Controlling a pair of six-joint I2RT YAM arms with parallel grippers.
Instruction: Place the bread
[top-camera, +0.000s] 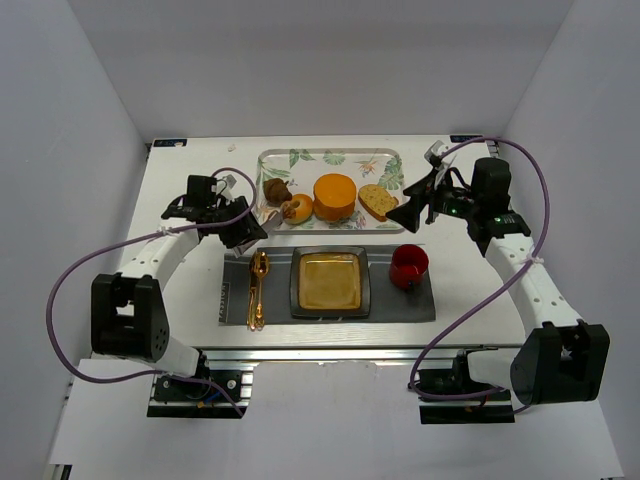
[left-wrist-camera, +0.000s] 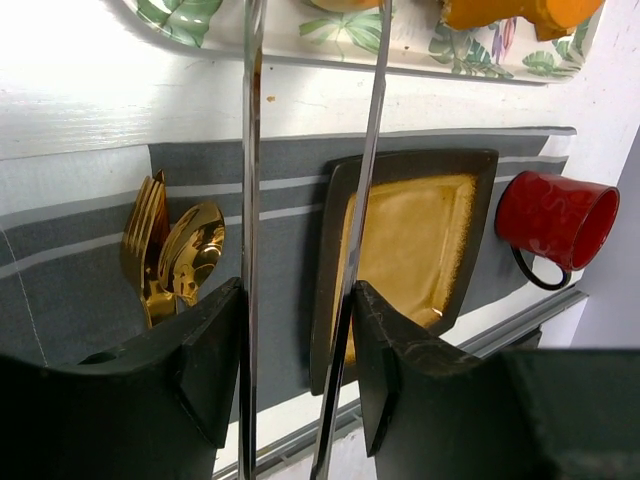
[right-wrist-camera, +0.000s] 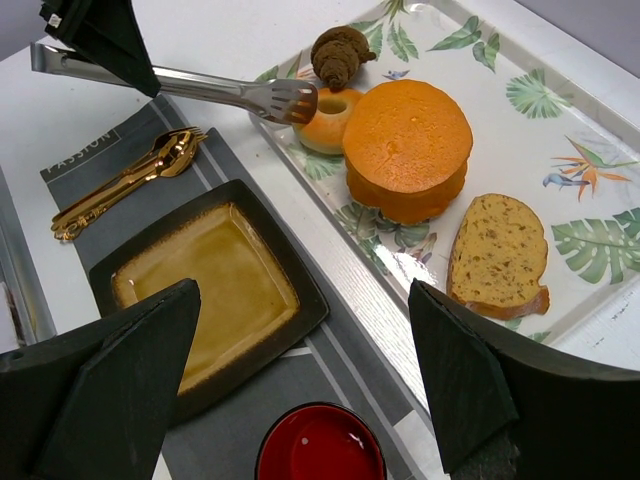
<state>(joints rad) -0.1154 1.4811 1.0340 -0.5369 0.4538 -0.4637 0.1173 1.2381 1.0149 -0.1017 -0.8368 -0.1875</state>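
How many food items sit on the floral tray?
4: brown pastry at the left end of the tray, ring roll beside it by the tongs, orange cylinder mid-tray, bread slice at the right end.

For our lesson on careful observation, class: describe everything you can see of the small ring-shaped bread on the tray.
The bread is a small golden-orange ring with a smooth, glazed-looking crust and a shallow centre hole. It lies flat and whole on the leaf-patterned tray, between a brown pastry and the larger orange cylinder, which it seems to touch. The metal tongs, held by the left end effector, reach over its edge. Whether they actually touch it cannot be told.
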